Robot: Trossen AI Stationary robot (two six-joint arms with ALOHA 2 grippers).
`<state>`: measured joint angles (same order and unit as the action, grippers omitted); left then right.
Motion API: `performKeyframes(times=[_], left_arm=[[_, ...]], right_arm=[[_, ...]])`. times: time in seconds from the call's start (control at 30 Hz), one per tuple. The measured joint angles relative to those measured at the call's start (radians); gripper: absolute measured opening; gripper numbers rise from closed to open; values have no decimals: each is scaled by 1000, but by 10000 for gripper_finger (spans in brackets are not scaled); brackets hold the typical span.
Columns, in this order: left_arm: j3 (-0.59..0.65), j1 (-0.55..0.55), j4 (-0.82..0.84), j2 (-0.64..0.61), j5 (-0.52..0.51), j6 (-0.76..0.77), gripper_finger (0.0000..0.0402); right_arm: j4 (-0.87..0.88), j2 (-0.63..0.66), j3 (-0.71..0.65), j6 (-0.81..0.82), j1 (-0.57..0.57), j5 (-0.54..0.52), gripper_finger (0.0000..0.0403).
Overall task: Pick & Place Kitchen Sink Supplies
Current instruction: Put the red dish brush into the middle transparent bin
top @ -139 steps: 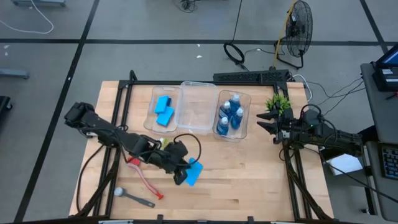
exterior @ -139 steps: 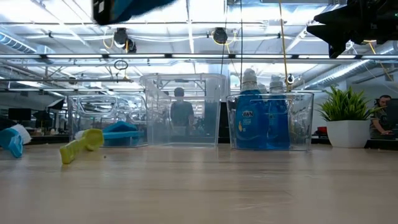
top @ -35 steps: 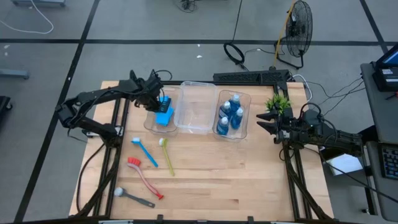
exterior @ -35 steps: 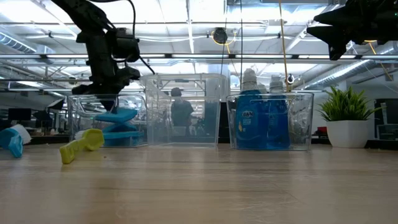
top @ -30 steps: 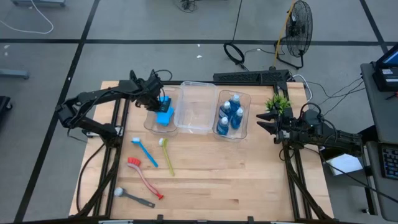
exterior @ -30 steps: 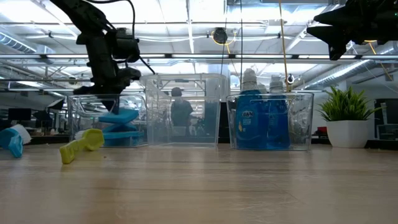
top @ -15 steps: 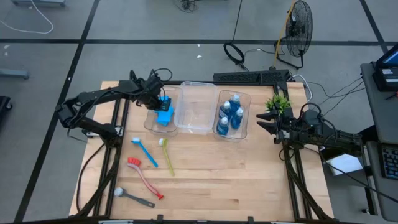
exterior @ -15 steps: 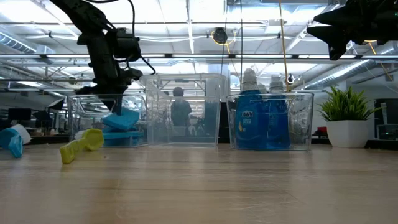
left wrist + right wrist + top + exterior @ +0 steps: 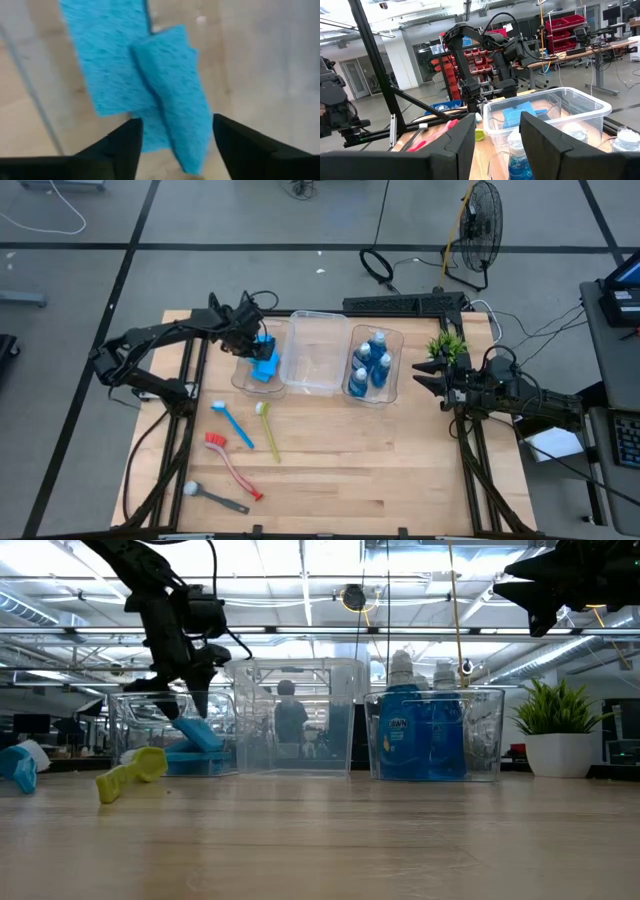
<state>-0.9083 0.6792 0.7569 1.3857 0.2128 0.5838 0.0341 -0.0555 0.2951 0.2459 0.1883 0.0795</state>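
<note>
L gripper is hanging w/ fingers spread over the left clear bin, gripping nothing; tilted blue sponge is lying free inside on other sponges. R gripper is waiting near potted plant, fingers apart, empty.

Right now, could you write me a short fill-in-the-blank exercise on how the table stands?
1. The left gripper hangs over the bin holding the ____.
2. The middle bin holds ____.
3. The bottles stand in the bin nearest the ____.
4. The number of brushes lying on the table is ____.

Missing words: sponges; nothing; plant; four
</note>
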Motion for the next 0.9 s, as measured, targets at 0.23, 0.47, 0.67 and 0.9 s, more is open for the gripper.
performKeyframes(times=[0.23, 0.47, 0.67, 0.9], left_arm=[[-51, -18, 3, -22, 126, 20, 295], [-112, -84, 87, -131, -20, 85, 292], [-135, -163, 168, -263, -89, 184, 269], [-135, -327, 282, -354, -135, 411, 246]], right_arm=[[0, 0, 0, 3, 0, 2, 141], [0, 0, 0, 3, 0, 3, 141], [0, 0, 0, 4, 0, 3, 141], [0, 0, 0, 3, 0, 3, 141]])
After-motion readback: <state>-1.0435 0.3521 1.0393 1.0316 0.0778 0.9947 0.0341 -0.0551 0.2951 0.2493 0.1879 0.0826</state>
